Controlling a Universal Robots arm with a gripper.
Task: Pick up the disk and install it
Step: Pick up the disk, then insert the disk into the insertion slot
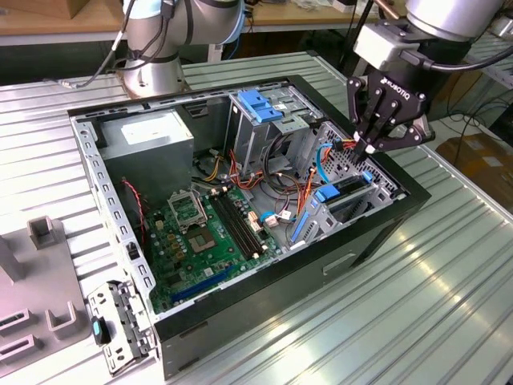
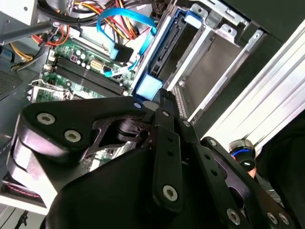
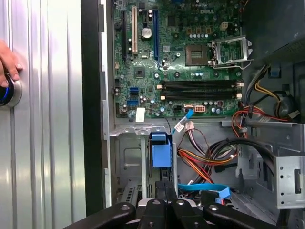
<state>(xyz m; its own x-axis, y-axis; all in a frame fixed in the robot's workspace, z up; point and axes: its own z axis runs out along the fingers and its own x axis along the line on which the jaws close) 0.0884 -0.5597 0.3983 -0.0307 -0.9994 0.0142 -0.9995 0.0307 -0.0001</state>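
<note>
- Bright, even overhead light in the exterior view; white glare streaks along the ribbed table (image 1: 449,297).
- Dim pockets in corners of the case (image 3: 90,95) in the first wrist view.
- Gripper (image 2: 164,101) dark, faintly glossy, in the second wrist view.

The desk (image 1: 449,305) is ribbed bare metal with a glossy, reflective finish. The computer case (image 1: 264,313) has matt black outer panels and dull grey sheet-metal inner walls. The disk (image 1: 341,192) carries smooth blue plastic rails. The pincer (image 1: 366,149) is matt black.

Ribbed metal tabletop (image 1: 449,305), bright glare streaks on it; wooden bench (image 1: 48,22) along the back; cardboard box (image 1: 479,154) at the exterior view's right.
</note>
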